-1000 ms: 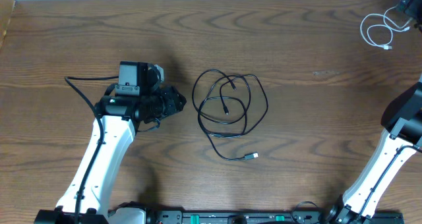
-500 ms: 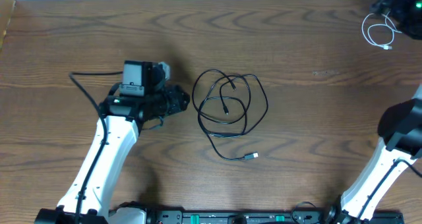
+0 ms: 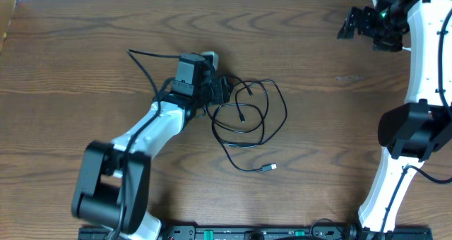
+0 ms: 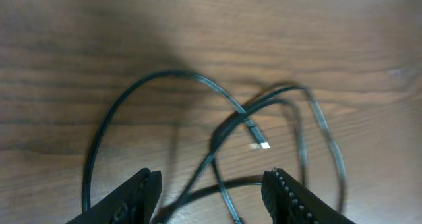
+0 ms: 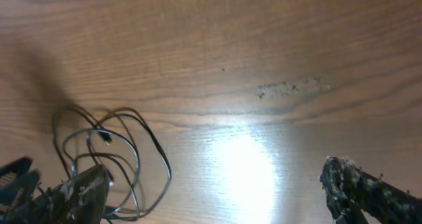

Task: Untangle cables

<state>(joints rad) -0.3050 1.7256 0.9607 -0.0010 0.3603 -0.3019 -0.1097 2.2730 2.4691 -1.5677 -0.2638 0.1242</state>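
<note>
- Overhead view: wooden surface (image 3: 85, 42), dark brown with pronounced grain.
- Overhead view: black cable (image 3: 263, 120), one thin cord in several loose overlapping loops, lying near the middle of the surface. A free tail runs toward the near edge and finishes in a small end plug (image 3: 270, 167).
- Overhead view: left end effector (image 3: 222, 92), at the upper left rim of the loops and just beside or touching the cord. Its jaws cannot be read from here.
- Overhead view: right end effector (image 3: 347, 25), at the far right corner of the surface, well apart from the black cable.
- Left wrist view: left end effector (image 4: 214, 197), open. Two dark ridged fingers (image 4: 142, 197) stand apart at the bottom edge, and strands of the black cable (image 4: 105, 132) pass between them ungripped. A light-tipped plug (image 4: 257, 140) lies on the surface (image 4: 330, 26) just beyond, where two strands cross.
- Right wrist view: right end effector (image 5: 211, 174), open wide, with one finger at each lower corner and glare-lit surface (image 5: 198, 26) and part of the black cable's loops in view between them.
- Right wrist view: black cable (image 5: 155, 145), seen at the left, its loops partly behind the left-hand finger.
- Right wrist view: pale scuff mark (image 5: 290, 89) on the wood, right of centre.
</note>
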